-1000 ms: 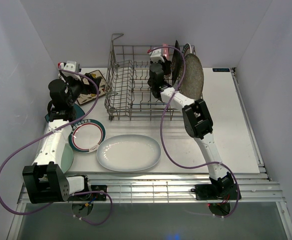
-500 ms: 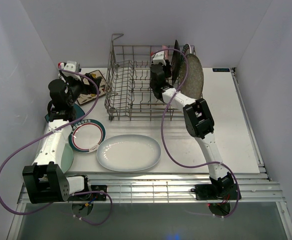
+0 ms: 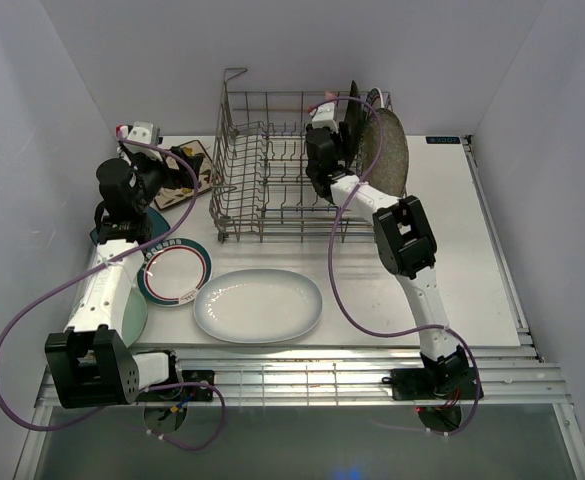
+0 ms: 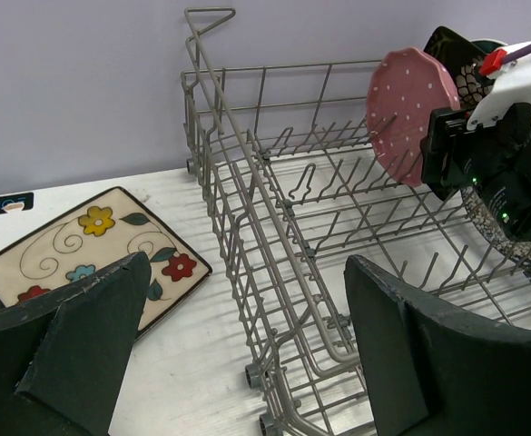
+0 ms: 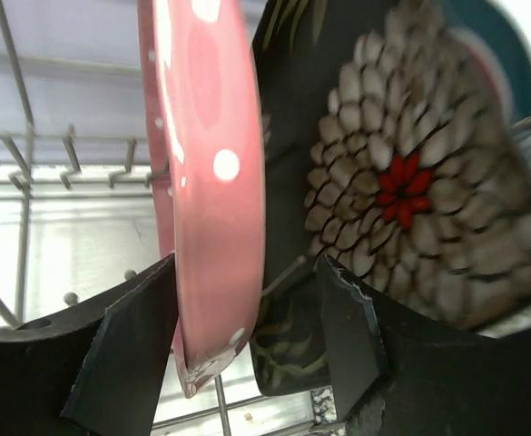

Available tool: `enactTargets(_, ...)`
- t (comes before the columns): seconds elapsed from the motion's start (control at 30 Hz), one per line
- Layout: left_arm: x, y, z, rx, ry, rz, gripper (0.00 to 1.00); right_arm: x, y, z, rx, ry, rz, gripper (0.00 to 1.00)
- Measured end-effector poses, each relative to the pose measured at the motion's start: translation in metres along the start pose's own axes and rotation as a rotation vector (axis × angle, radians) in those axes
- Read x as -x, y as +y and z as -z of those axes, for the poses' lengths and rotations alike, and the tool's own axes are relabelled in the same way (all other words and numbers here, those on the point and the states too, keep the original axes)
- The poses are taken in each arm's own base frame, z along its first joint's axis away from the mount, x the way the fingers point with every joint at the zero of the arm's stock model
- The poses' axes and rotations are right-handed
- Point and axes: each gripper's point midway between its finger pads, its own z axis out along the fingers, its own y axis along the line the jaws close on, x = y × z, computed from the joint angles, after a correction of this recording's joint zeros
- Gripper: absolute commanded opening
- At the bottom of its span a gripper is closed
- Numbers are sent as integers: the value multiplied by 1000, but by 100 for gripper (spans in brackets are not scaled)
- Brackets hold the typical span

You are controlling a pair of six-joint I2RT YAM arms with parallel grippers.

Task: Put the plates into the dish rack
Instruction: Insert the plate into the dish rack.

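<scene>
The grey wire dish rack (image 3: 257, 170) (image 4: 283, 227) stands at the back of the table. At its right end a pink dotted plate (image 5: 206, 136) (image 4: 413, 113) (image 3: 329, 100) stands on edge between my right gripper's (image 5: 247, 272) (image 3: 329, 128) spread jaws. It touches the left finger, and a gap shows before the right finger (image 5: 351, 336). Behind it stand a black floral plate (image 5: 401, 173) and a speckled grey plate (image 3: 390, 150). My left gripper (image 4: 247, 268) (image 3: 187, 165) hangs wide open and empty beside the rack's left end, over a cream floral square plate (image 4: 88, 250).
On the table in front lie a large white oval plate (image 3: 258, 305), a teal-rimmed round plate (image 3: 177, 270), a pale green plate (image 3: 132, 315) under the left arm, and a teal plate (image 3: 102, 237) at the left edge. White walls close in on both sides.
My right gripper's jaws have spread apart around the pink plate, which now stands in the rack. The right wrist has shifted slightly right. The left arm has not moved.
</scene>
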Motion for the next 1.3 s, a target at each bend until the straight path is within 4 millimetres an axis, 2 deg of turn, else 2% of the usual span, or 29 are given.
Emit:
enactTargets(0.13, 3, -1, 1, -1, -7, -3, 98, 24, -10, 6, -8, -22, -17, 61)
enactTargets(0.3, 4, -1, 2, -2, -9, -4, 98, 58, -22, 14, -15, -65, -49, 61)
enactTargets(0.43, 4, -1, 2, -1, -9, -4, 98, 68, -24, 18, -6, -77, -54, 60)
enactTargets(0.63, 4, -1, 2, -2, -9, -4, 98, 77, -20, 23, 42, -83, -69, 47)
enactTargets(0.77, 4, -2, 2, -3, -9, -4, 98, 86, -22, 24, 44, -76, -69, 44)
enactTargets(0.93, 4, -2, 2, -5, -8, -4, 98, 113, -35, 25, 3, -105, -107, 40)
enactTargets(1.1, 4, -2, 2, -5, -8, -4, 98, 108, -40, 24, -19, -94, -101, 40)
enactTargets(1.3, 5, -3, 3, -6, -10, -4, 98, 81, -41, 38, 41, -47, -57, 40)
